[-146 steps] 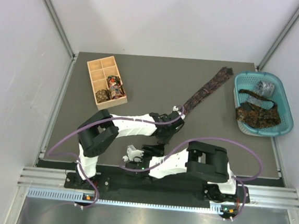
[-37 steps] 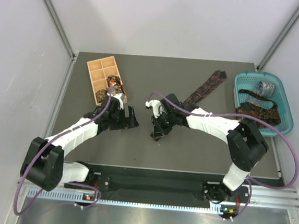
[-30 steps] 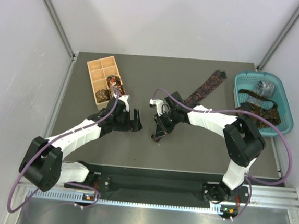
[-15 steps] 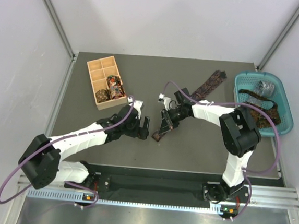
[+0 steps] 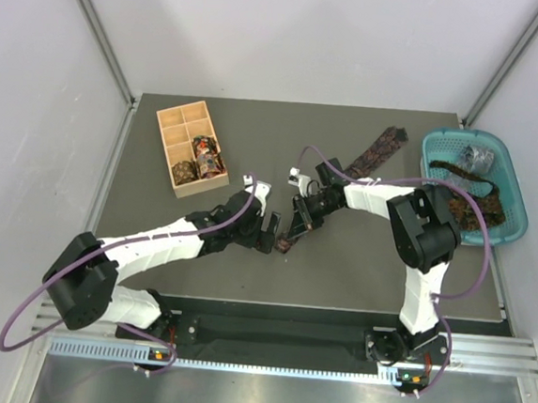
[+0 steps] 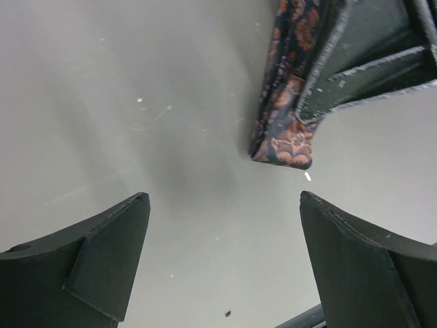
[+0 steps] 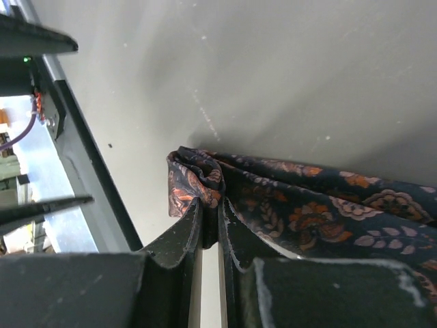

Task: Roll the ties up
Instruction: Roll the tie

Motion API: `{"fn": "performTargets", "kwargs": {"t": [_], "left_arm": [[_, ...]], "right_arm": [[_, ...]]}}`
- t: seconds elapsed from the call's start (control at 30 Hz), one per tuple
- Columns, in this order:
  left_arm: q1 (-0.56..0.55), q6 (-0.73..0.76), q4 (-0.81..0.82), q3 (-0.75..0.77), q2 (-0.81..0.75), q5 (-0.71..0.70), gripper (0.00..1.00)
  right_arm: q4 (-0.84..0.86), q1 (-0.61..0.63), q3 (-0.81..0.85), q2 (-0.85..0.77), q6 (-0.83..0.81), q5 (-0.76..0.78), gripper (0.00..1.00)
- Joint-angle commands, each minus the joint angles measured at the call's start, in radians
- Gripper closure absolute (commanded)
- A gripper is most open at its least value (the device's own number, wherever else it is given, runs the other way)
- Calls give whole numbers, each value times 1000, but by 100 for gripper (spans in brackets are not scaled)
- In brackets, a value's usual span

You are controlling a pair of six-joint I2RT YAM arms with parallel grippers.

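Note:
A dark paisley tie (image 5: pixel 374 154) lies slanted across the mat from the back right toward the middle. My right gripper (image 5: pixel 292 232) is shut on its folded narrow end (image 7: pixel 193 183), with the cloth bunched between the fingertips (image 7: pixel 194 217). My left gripper (image 5: pixel 268 232) stands open just left of that end, low over the mat. In the left wrist view the tie end (image 6: pixel 281 140) lies ahead and to the right of the open left gripper (image 6: pixel 222 199), with nothing between its fingers. Further ties (image 5: pixel 462 204) lie in the teal basket. Rolled ties (image 5: pixel 207 155) sit in the wooden box.
The wooden compartment box (image 5: pixel 175 118) stands at the back left of the mat. The teal basket (image 5: pixel 519 200) is at the right edge. Both arms reach over the middle, their cables looping above the mat. The metal rail (image 5: pixel 285 340) runs along the near edge.
My left gripper has swung right from beside the wooden box to just left of the tie's end. The right gripper, still shut on that end, has shifted slightly right.

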Motion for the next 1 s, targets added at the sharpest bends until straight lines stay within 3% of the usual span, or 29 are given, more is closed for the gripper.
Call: {"fn": "performTargets", "kwargs": {"t": [0.0, 0.97], "left_arm": [[-20, 15, 42, 48, 28, -24, 4], [-78, 196, 278, 159, 338, 37, 8]], "right_arm": [[27, -8, 41, 15, -7, 25, 99], [-117, -5, 90, 95, -60, 38, 98]]}}
